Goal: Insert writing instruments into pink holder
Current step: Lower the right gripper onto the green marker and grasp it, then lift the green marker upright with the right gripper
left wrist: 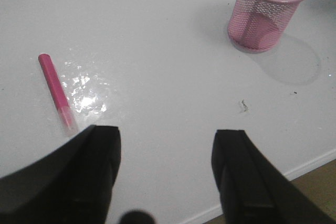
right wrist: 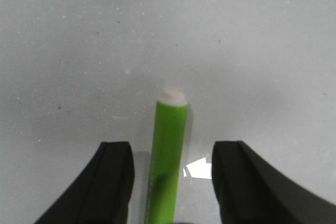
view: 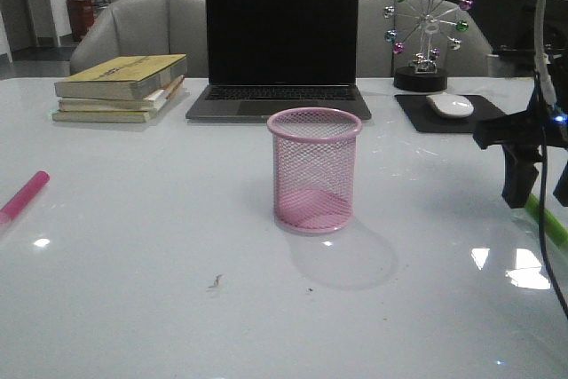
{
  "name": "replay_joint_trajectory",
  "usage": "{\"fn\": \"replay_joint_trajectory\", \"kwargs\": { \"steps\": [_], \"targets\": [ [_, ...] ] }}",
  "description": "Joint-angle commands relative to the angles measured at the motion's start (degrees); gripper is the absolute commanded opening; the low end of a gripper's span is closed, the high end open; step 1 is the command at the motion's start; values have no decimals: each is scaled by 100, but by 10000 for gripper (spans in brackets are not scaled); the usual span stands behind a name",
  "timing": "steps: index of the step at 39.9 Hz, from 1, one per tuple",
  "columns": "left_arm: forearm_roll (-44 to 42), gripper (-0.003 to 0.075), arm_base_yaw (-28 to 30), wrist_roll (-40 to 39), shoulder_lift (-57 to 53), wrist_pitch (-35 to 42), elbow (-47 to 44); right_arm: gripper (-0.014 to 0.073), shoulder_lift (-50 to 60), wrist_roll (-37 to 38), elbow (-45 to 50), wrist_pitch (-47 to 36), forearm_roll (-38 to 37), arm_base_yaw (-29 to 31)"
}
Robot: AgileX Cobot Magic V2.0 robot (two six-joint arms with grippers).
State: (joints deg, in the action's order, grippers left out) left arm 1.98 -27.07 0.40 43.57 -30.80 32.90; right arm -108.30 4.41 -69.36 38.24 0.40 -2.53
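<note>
The pink holder [view: 315,169] stands upright and empty mid-table, also seen in the left wrist view [left wrist: 269,8]. A magenta marker [view: 22,196] lies flat at the table's left edge; in the left wrist view this marker [left wrist: 54,88] sits off to one side of my open left gripper [left wrist: 168,153], which holds nothing. The green marker [view: 545,219] lies flat at the right edge. My right gripper [view: 539,190] hangs over it. In the right wrist view the green marker [right wrist: 168,156], whitish tip away, lies between the open fingers [right wrist: 113,179] without touching them.
Behind the holder sits an open laptop [view: 280,46]. A stack of books [view: 120,86] lies at the back left. At the back right are a mouse [view: 451,105] on a black pad and a ferris-wheel ornament [view: 426,28]. The table's near edge [left wrist: 310,166] shows in the left wrist view.
</note>
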Motion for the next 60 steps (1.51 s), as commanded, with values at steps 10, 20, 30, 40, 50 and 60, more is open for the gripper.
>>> {"fn": "replay_joint_trajectory", "kwargs": {
  "steps": [10,20,30,40,50,60],
  "targets": [
    [3,433,-55,-9,-13,422,175,431,-129,-37,-741,513,12,26],
    [3,433,-55,-9,-13,376,175,215,-129,-37,-760,555,12,26],
    [3,433,-55,-9,-13,372,175,157,-44,-54,-760,605,12,26],
    [3,433,-55,-9,-13,363,175,154,1030,-193,-108,-171,53,-102],
    [3,433,-55,-9,-13,363,175,154,2789,-196,1415,-2508,237,-788],
    [3,433,-55,-9,-13,363,175,154,3642,-196,2271,-5332,287,-2069]
  ]
}}
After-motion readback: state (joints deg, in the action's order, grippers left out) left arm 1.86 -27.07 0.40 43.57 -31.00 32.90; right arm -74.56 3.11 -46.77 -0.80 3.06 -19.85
